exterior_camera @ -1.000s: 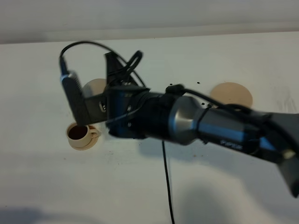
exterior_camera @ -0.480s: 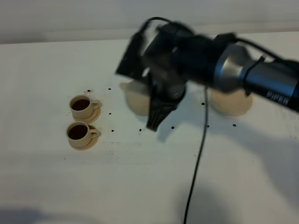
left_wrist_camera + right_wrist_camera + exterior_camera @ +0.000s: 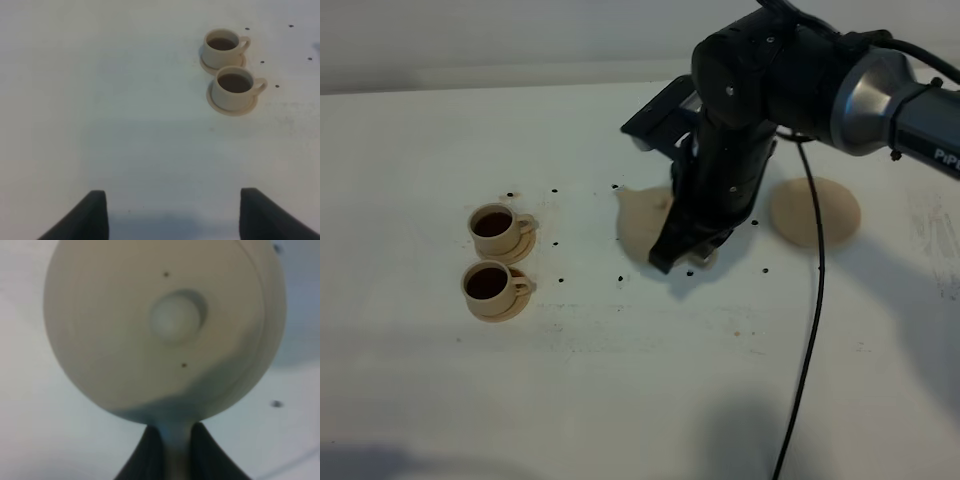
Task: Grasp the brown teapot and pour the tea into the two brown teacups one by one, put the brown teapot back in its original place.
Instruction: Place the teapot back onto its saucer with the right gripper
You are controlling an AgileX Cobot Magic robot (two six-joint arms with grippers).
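- Exterior high view hides most of the brown teapot (image 3: 642,222) behind the right arm (image 3: 790,90); only a pale body edge shows, left of the flat tan disc (image 3: 815,211).
- Right wrist view alone shows the teapot's lid and knob (image 3: 175,320) from above, with the right gripper (image 3: 170,450) clamped on its handle.
- Left gripper (image 3: 172,212) stands apart, holding nothing, only its dark fingertips in frame.
- Both teacups (image 3: 492,225) (image 3: 488,285), filled dark, sit on saucers well left of the teapot, with bare table (image 3: 620,400) between.
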